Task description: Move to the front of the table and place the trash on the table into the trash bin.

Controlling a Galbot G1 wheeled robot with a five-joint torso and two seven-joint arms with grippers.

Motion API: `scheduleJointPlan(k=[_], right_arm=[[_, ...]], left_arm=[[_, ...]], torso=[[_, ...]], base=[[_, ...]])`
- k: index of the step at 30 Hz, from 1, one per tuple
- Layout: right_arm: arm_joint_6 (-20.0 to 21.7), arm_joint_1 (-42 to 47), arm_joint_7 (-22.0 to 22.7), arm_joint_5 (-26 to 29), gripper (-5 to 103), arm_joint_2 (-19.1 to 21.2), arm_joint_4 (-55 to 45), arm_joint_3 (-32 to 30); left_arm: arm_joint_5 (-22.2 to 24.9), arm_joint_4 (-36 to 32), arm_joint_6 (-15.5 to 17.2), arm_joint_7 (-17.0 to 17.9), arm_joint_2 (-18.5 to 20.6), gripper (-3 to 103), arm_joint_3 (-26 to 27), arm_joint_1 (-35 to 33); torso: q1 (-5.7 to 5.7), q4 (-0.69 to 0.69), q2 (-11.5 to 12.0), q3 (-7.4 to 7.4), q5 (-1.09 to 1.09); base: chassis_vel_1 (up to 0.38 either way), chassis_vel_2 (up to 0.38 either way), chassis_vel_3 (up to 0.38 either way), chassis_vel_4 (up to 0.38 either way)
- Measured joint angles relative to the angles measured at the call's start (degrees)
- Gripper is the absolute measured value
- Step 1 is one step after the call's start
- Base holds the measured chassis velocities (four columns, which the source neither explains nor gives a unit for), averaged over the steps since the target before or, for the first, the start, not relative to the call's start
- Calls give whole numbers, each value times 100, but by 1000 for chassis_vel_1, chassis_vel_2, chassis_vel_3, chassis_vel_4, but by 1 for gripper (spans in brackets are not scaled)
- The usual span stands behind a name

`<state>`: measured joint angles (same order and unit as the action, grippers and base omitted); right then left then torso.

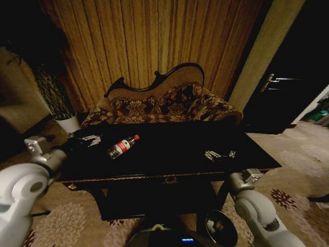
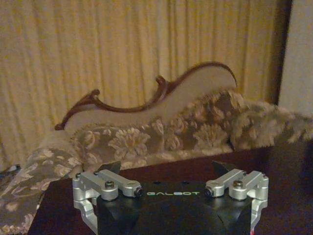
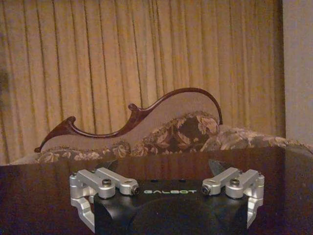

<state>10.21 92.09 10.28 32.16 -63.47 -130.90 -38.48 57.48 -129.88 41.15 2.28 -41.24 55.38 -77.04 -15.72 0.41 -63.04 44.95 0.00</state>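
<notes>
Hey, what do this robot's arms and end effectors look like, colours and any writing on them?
Both arms have rounded white-grey shells with silver joints. The left end effector and right end effector share a black body printed GALBOT in green and white, silver bolted finger linkages and dark fingertips.

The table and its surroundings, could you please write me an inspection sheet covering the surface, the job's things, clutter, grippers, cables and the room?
Surface: the black glossy table stands right before the robot, with a gold emblem at its front edge.
Job's things: a clear bottle with a red cap lies on its side at the table's left-centre. The trash bin stands on the floor near the table's front right.
Clutter: nothing seen.
Grippers: the left gripper hovers over the table's left end, fingers open, apart from the bottle. The right gripper hovers over the right part, fingers open.
Cables: nothing seen.
Surroundings: a floral sofa behind the table, curtains behind it, a white plant pot at left, patterned carpet.
</notes>
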Motion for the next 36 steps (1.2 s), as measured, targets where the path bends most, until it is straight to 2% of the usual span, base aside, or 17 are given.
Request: scheduleJointPlan(k=[2, 4, 7, 9, 11, 16, 27, 36], right_arm=[[-17, -4, -1, -13, 100, -46, 46, 31], [-21, -3, -2, -15, 100, -52, 50, 34], [-49, 10, -4, -17, 100, -57, 81, 10], [-58, 14, -5, -17, 100, -55, 98, -2], [-123, 27, -5, -32, 100, -53, 183, -33], [-263, 60, -5, -48, 100, -71, 318, -79], [-309, -117, -5, 215, 100, 125, 249, -204], [-161, -179, -5, 333, 100, 127, 168, -167]], left_arm=[[-23, 338, 0, -429, 419, 100, -238, 262], [-35, 396, 0, -548, 498, 100, -277, 311], [-9, 718, -7, -1301, 980, 100, -596, 654], [12, 776, -8, -1425, 1067, 100, -700, 751], [166, 903, -14, -1636, 1222, 100, -1057, 1069], [498, 815, -18, -1662, 1355, 100, -1363, 1175], [380, 846, -21, -1575, 1476, 100, -1391, 641], [382, 1020, -26, -1780, 1636, 100, -1536, 780]], torso=[[0, 3, 0, 0, 1], [0, 2, 0, 0, 0], [0, 1, 0, 0, -1], [-1, 0, 0, 0, -1], [0, 1, 0, 0, 0], [-1, 3, 0, 0, 1], [0, 0, 0, 0, 0], [0, 2, 0, 0, 1]], base=[[0, 0, 0, 0], [0, 0, 0, 0], [0, 0, 0, 0], [0, 0, 0, 0], [0, 0, 0, 0], [0, 0, 0, 0], [0, 0, 0, 0], [0, 0, 0, 0]])
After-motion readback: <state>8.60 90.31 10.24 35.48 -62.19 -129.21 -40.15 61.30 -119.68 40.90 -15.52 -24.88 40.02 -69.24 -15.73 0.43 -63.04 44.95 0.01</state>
